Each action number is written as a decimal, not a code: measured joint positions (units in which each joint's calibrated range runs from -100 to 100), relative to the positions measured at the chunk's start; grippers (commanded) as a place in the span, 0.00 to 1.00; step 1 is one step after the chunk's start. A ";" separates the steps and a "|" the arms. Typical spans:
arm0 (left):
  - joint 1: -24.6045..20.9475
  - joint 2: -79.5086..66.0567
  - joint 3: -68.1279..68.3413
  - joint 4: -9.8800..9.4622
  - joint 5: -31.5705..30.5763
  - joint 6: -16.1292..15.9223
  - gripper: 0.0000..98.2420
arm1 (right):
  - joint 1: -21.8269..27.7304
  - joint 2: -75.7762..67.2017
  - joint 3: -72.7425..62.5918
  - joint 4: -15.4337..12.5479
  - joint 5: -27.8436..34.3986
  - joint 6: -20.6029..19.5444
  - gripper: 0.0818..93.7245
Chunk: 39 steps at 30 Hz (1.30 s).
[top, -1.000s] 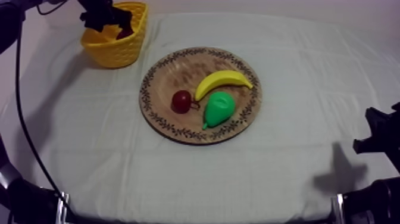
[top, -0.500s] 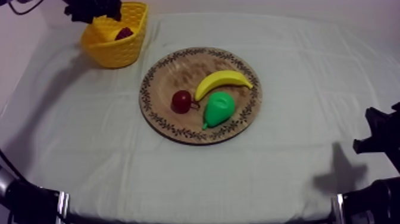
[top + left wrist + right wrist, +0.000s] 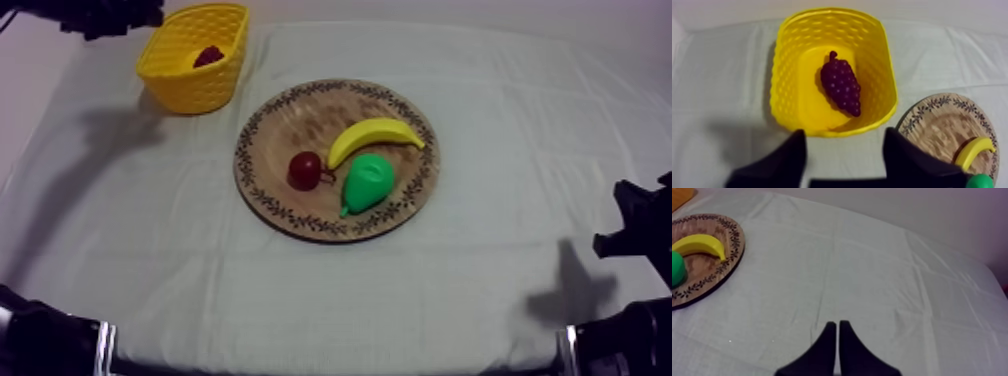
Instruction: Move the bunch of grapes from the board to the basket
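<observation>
The purple bunch of grapes [image 3: 841,87] lies on the floor of the yellow basket [image 3: 784,90], stem toward the far wall. In the left wrist view my left gripper [image 3: 844,133] hangs above the basket's near rim, open, with nothing between its fingers [image 3: 792,157]. From above, the basket [image 3: 185,85] stands at the table's far left with the grapes [image 3: 208,55] inside, and my left gripper [image 3: 105,15] is up and to the left of it. My right gripper [image 3: 837,324] is shut over bare cloth at the right side [image 3: 635,232].
The round wooden board [image 3: 290,115] sits mid-table holding a banana [image 3: 372,138], a green pear [image 3: 367,182] and a small red fruit [image 3: 305,170]. In the right wrist view the board [image 3: 697,273], banana [image 3: 699,244] and pear [image 3: 675,268] lie off to the side.
My left gripper has drawn back from over the basket toward the far left corner. The grapes stay in the basket. The right arm has not moved.
</observation>
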 measured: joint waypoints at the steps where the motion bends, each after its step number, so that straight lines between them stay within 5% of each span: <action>1: -0.18 -1.59 1.88 0.00 -0.76 0.17 0.32 | 0.00 0.00 0.00 0.00 0.00 0.00 0.00; 5: -0.98 -7.36 9.15 0.00 -2.78 0.37 0.10 | 0.00 0.00 0.00 0.00 0.00 0.00 0.00; 9: -1.65 -12.37 15.34 0.83 -3.97 -0.08 0.02 | 0.00 0.00 0.00 0.00 0.00 0.00 0.00; 24: -2.68 -36.64 43.69 1.03 -13.63 -4.90 0.00 | 0.00 0.00 0.00 0.00 0.00 0.00 0.00; 39: -0.94 -61.76 64.87 1.41 -14.86 -8.02 0.00 | 0.00 0.00 0.00 0.00 0.03 0.00 0.00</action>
